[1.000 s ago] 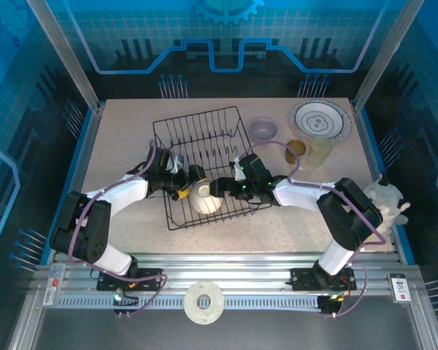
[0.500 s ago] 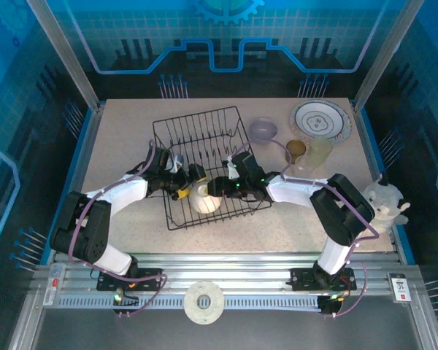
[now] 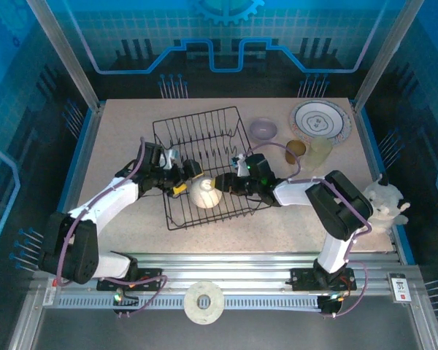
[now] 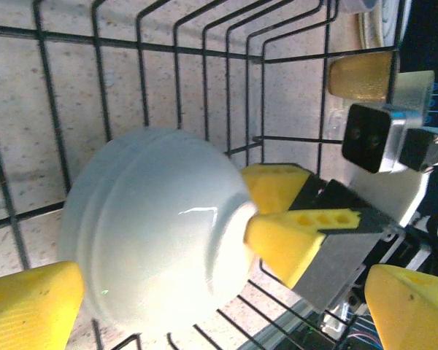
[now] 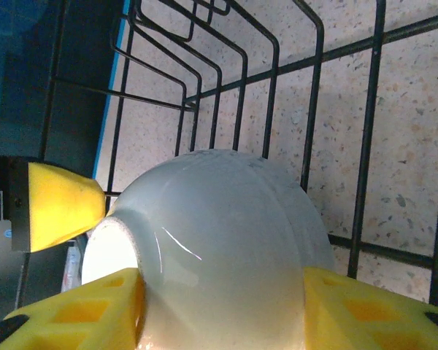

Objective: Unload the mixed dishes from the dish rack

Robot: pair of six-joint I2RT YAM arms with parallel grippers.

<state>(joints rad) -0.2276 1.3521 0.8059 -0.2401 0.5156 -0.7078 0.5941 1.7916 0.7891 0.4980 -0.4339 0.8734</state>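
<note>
The right gripper (image 3: 220, 185) is closing its yellow fingers at the foot of the small cream bowl (image 3: 204, 193), not yet clamping it. The bowl is lying dome-side up at the 6 o'clock end of the dish rack (image 3: 204, 142), on the black floor wires. The left gripper (image 3: 189, 180) is standing spread wide at the bowl's 9 o'clock, one finger just beside it and nothing held.

The rack's side wires are closing in around both grippers, and its upright prongs are rising at the bowl's 12 o'clock. Outside the rack, at its 2 o'clock, a translucent purple bowl (image 3: 263, 130) is sitting. Farther toward 3 o'clock are a small brown cup (image 3: 296, 149) and a translucent yellowish cup (image 3: 320, 152), close together, with a white purple-rimmed plate (image 3: 320, 119) beyond them.

A white lumpy object (image 3: 385, 200), too unclear to name, is sitting at the far 3 o'clock edge. The surface (image 3: 124, 131) is speckled beige. Blue panels and metal posts are enclosing it, and a white ring (image 3: 203, 301) is lying on the rail at 6 o'clock.
</note>
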